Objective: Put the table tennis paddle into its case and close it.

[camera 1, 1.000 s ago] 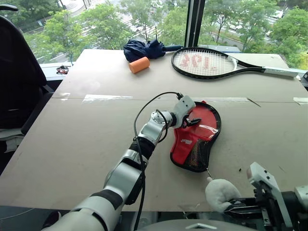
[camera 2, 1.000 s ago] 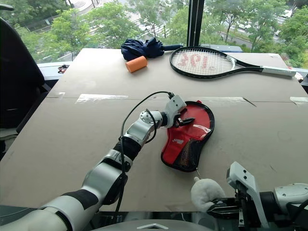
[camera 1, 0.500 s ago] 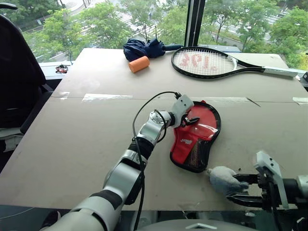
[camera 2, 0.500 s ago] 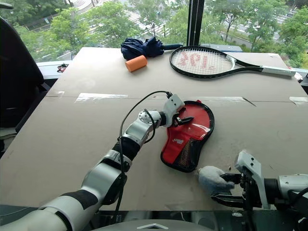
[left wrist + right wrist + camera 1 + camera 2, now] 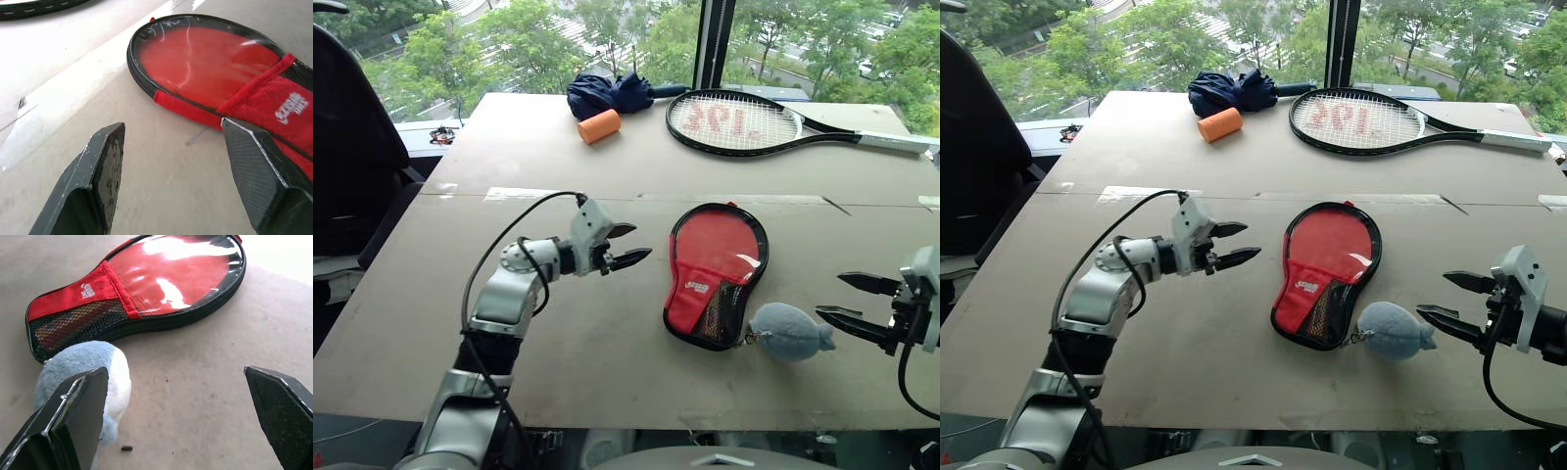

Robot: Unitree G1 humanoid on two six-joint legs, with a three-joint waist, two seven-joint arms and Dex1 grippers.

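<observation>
The case (image 5: 690, 294) lies flat on the table (image 5: 558, 372), right of centre, and its edge looks zipped together. The table tennis paddle is inside it: its red face (image 5: 720, 245) shows through the clear plastic, and its handle (image 5: 73, 325) shows dimly behind the mesh. The grey-blue fish charm (image 5: 790, 331) rests on the table at the case's near end. My left gripper (image 5: 641, 241) hovers open just left of the case, touching nothing. My right gripper (image 5: 829, 296) stands open just right of the charm, apart from it.
A black strung tennis racket (image 5: 734, 122), a folded dark blue umbrella (image 5: 607, 95) and an orange cylinder (image 5: 598, 126) lie at the table's far side. A black chair (image 5: 352, 147) stands off the left edge. The table's front edge runs just below the charm.
The right gripper opened and let go of the fish charm, then drew off to the right. The charm now lies on the table. The left gripper pulled back leftward off the case.
</observation>
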